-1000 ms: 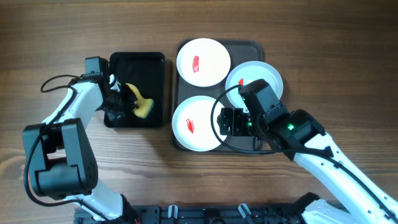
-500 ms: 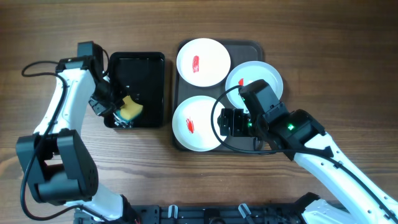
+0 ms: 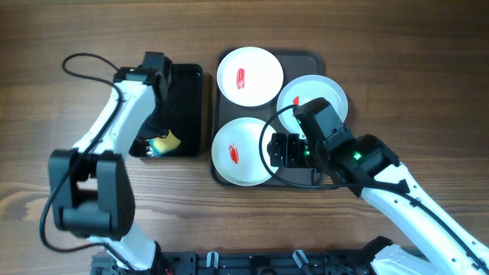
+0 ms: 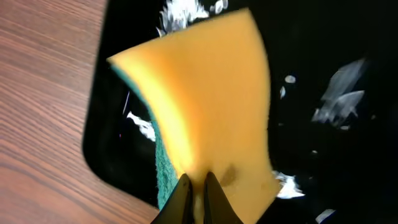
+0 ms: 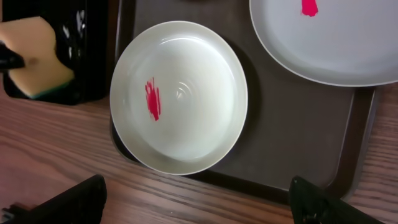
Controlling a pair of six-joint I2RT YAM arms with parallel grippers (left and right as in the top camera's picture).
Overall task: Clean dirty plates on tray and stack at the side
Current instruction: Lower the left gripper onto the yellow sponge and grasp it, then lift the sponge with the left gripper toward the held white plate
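Observation:
Three plates lie on the dark tray [image 3: 309, 56]: a white plate [image 3: 250, 76] at the back left, a pale blue plate [image 3: 302, 93] at the right and a white plate [image 3: 238, 151] at the front left, each with a red smear. My left gripper [image 4: 198, 186] is shut on a yellow sponge [image 4: 205, 106] with a green side, over the front left corner of the black tub [image 3: 189, 99]. My right gripper [image 5: 199, 205] is open and empty, above the tray's front edge beside the front white plate [image 5: 180, 96].
The glossy black tub stands left of the tray, with wet spots inside. The right wrist view shows the pale blue plate [image 5: 336, 37], the tray [image 5: 292, 137] and the sponge [image 5: 37, 59] at the tub. Bare wooden table [image 3: 397, 69] surrounds them.
My left arm has swung right across the tub, and the held sponge has shifted toward the tub's front left corner. The right arm and the plates have not moved.

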